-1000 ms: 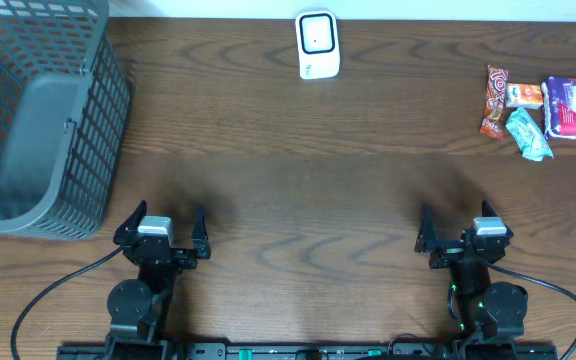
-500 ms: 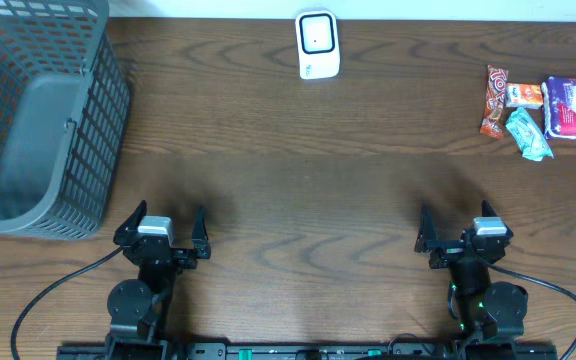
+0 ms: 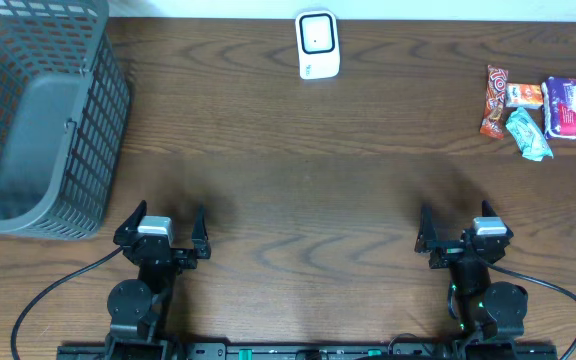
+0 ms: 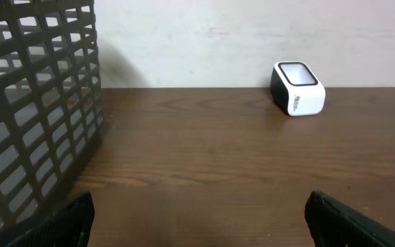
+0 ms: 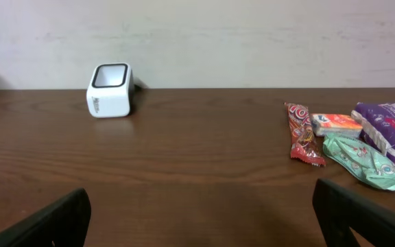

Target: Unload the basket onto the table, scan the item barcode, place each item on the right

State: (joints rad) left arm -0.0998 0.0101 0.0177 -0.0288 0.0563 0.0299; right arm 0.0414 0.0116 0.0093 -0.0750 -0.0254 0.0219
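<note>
Snack packets (image 3: pixel 528 132): clustered on the table (image 3: pixel 298 170) far ahead of the right gripper (image 3: pixel 456 222) and off to its right, well apart from it, untouched. From that claw's centreline outward: red wrapper (image 5: pixel 299 134), small orange packet (image 5: pixel 336 123), pale green pouch (image 5: pixel 362 159) in front of the orange one and closer to the claw, purple bag (image 5: pixel 393 130) farthest right, cut by the edge of the right wrist view. Packed close, some touching; barcodes too small to make out.

Right claw: spread wide, nothing between its fingers (image 5: pixel 40 223), low over the table.

White scanner (image 3: pixel 318 45): far ahead, to the left of the right claw and to the right of the left gripper (image 3: pixel 166 220), dark-framed pale window on its top face.

Left claw: likewise spread wide and holding nothing, fingers (image 4: pixel 53 223) at the bottom corners of its wrist view.

Grey mesh basket (image 3: pixel 103 130): ahead and to the left of the left claw, near it.
</note>
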